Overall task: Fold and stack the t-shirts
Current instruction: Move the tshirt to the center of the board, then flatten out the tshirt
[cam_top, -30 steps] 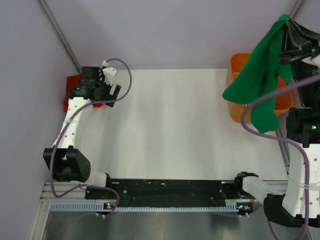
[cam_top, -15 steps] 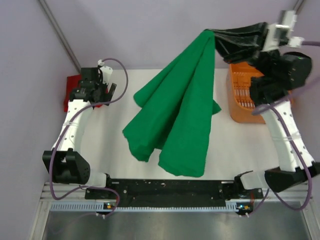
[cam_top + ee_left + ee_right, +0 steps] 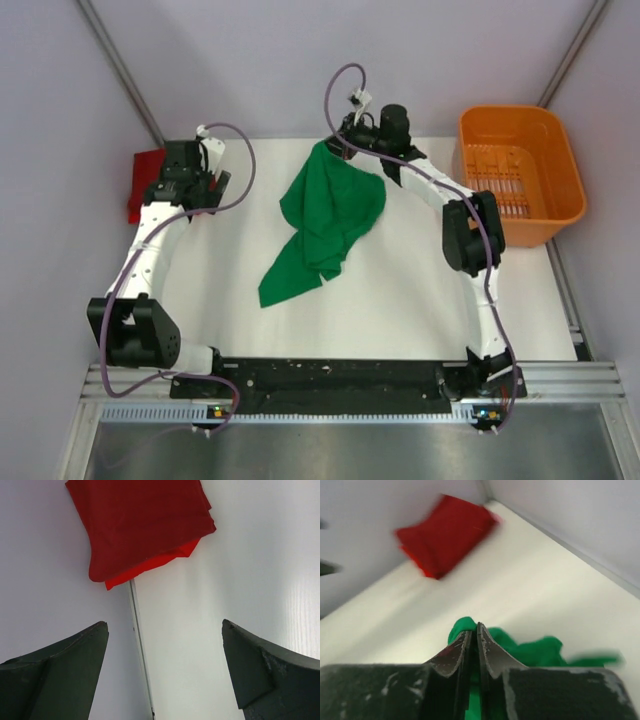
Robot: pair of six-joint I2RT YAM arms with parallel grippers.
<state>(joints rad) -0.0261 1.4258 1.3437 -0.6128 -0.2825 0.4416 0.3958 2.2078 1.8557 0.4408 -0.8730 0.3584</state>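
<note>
Top view: since a second earlier, the right arm had swung the green t-shirt from above the orange basket at 2 o'clock over to the table. The shirt lay crumpled from 12 o'clock down toward centre, one corner lifted at the right gripper. The basket stood well apart and blocked nothing. I judged the step to be laying the shirt flat. It would go best by drawing the held corner outward, low, so the bunched folds open before I let go.

Left wrist view: the left gripper hung with its jaws wide apart and nothing in them. The red t-shirt, folded, lay at 12 o'clock just beyond the tips, overhanging the table's edge seam.

Right wrist view: the jaws were pinched together on green cloth. The red shirt was blurred at 11 o'clock. Any spread toward 9 o'clock should stop short of it.
</note>
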